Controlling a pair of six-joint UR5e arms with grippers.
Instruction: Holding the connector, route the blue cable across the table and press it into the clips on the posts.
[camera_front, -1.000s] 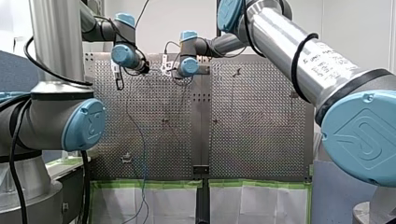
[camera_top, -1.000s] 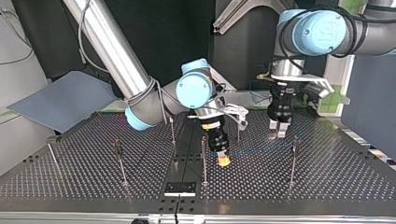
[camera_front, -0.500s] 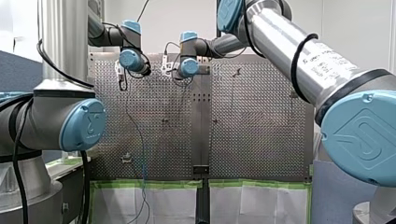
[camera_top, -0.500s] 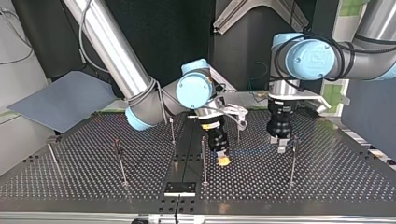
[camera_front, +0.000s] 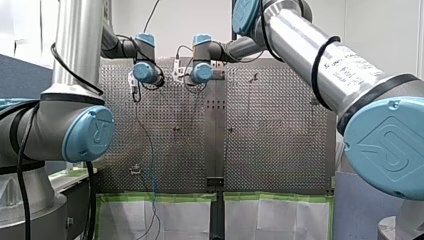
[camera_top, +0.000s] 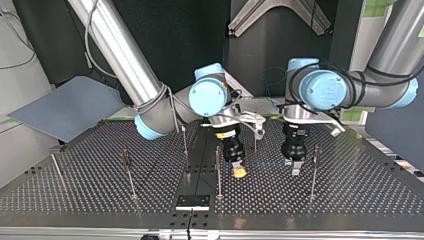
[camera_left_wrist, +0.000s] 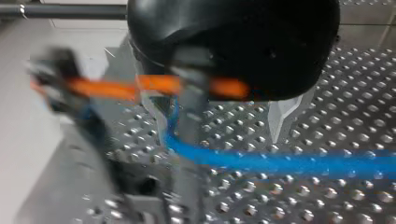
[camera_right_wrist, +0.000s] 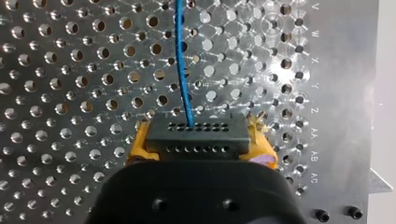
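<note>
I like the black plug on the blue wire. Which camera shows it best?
The right wrist view: the plug sits close up, clamped between my right hand's yellow pads. The top view shows only those pads, far away. Front and left wrist views: can't make it out.

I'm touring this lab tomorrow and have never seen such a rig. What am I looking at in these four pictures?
Two robot arms work over a perforated metal table. One picture looks from behind the arms. One faces them from across the table, so their sides appear swapped. The other two come from cameras on the wrists. Thin posts stand on the table.

My right end effector clamps a black connector between yellow pads, and a blue cable runs out of it. My left end effector has its metal fingers apart, with the cable crossing the table ahead of them. The blurred orange shape there is too unclear to name.
</note>
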